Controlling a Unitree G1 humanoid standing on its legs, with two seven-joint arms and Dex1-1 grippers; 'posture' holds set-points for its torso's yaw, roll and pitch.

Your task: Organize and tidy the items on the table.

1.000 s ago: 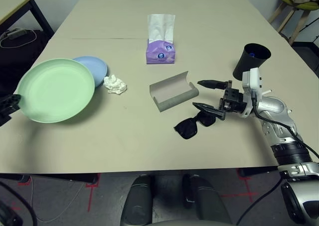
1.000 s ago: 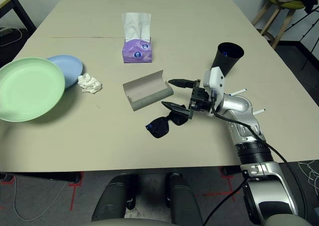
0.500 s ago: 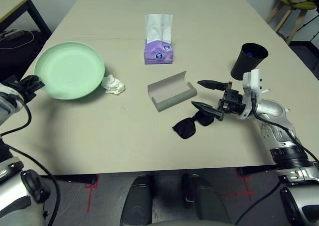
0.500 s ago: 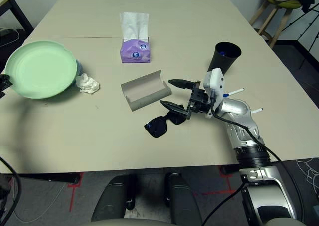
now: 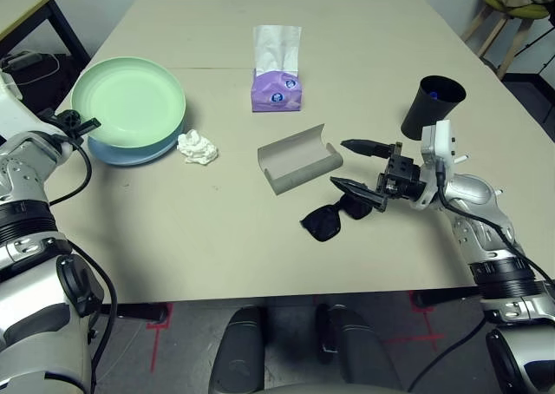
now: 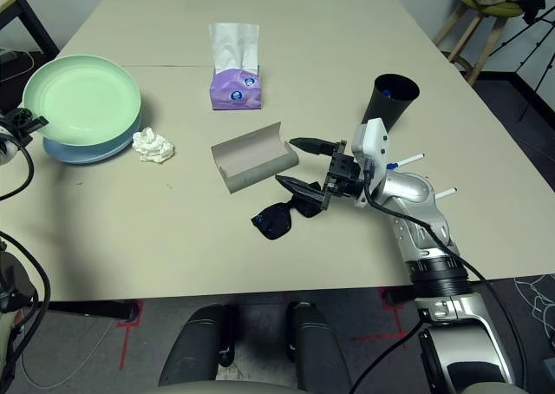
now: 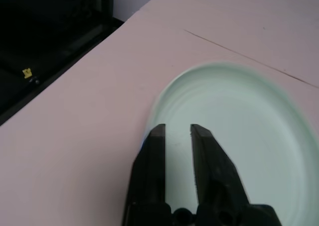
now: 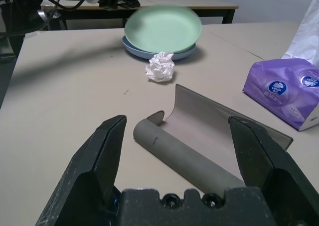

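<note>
Plate-stacking step: pale green plate [image 5: 128,106] sits on light blue plate [image 5: 113,154], at 9 o'clock from crumpled white tissue [image 5: 199,147]. Left gripper [image 7: 176,131] at green plate's rim, fingers slightly parted, grip uncertain. Right gripper [image 5: 355,163] spread wide, empty, facing open grey glasses case [image 5: 300,158], black sunglasses [image 5: 338,216] at its 5 o'clock. Next, likely: retract left, put sunglasses in case.

Left arm reaching in from the near left edge, silver forearm angled toward the far side, wrist bent, left gripper [image 5: 81,121] pointing forward at the left side of the scene, black fingers [image 7: 154,151] parted by a narrow gap, roughly parallel. Right arm coming up from the near right corner, elbow bent, forearm slanting inward, wrist turned so the right gripper [image 5: 354,164] points level toward the left. Right fingers [image 8: 102,151] spread wide apart, one farther, one nearer, nothing between them. White housing on top of the right wrist, cables trailing along the forearm.
</note>
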